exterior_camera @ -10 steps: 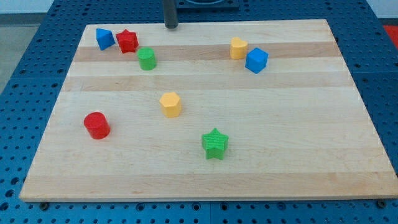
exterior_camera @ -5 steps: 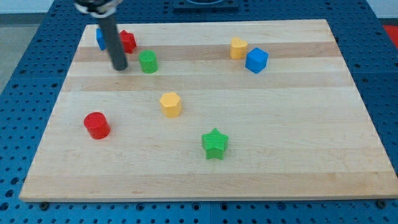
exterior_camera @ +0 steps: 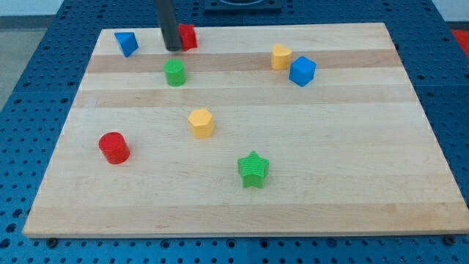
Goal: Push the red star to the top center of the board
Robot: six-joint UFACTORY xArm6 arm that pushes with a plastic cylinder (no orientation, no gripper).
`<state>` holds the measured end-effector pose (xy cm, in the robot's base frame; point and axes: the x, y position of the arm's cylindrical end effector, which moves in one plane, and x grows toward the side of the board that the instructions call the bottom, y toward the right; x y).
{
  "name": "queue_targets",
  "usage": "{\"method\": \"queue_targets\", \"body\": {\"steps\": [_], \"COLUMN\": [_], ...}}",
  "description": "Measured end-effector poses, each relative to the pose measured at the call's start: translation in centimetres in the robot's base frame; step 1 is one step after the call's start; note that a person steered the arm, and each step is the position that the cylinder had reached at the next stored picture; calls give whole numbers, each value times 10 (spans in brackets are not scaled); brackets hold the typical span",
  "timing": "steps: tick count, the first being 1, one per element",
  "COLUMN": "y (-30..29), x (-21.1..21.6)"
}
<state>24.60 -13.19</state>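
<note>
A wooden board [exterior_camera: 242,213] lies on a blue perforated table [exterior_camera: 29,73], seen from above and slightly in front. A straight dark rod comes down from the view's top, and my tip [exterior_camera: 173,48] rests on the board near its top edge, left of centre. The arm has no fingers or jaws, only this rod, so nothing opens, closes or pinches. The red star [exterior_camera: 187,36] sits just to the right of my tip, touching the rod or very nearly so (its left side is hidden behind the rod, so its shape is only partly visible). It lies close to the board's top edge, a little left of the middle. To the left of my tip, well apart, is a blue triangular block [exterior_camera: 126,42]. Just below my tip is a green cylinder [exterior_camera: 174,72]. Farther below are a yellow hexagonal block [exterior_camera: 201,122], a red cylinder [exterior_camera: 113,147] toward the lower left, and a green star [exterior_camera: 253,169] toward the lower right. Far to the right of my tip, a yellow block [exterior_camera: 280,56] sits beside a blue cube [exterior_camera: 302,70].
</note>
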Motion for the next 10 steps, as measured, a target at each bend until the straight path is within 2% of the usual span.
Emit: {"method": "queue_targets", "body": {"steps": [1,2,3,5,6,7,8,9,10], "y": [-15,-30,-22,64,54,-6,-28,-20,29], "x": [-7,-35,-54,-19,-41,-46,-8,18,25]}}
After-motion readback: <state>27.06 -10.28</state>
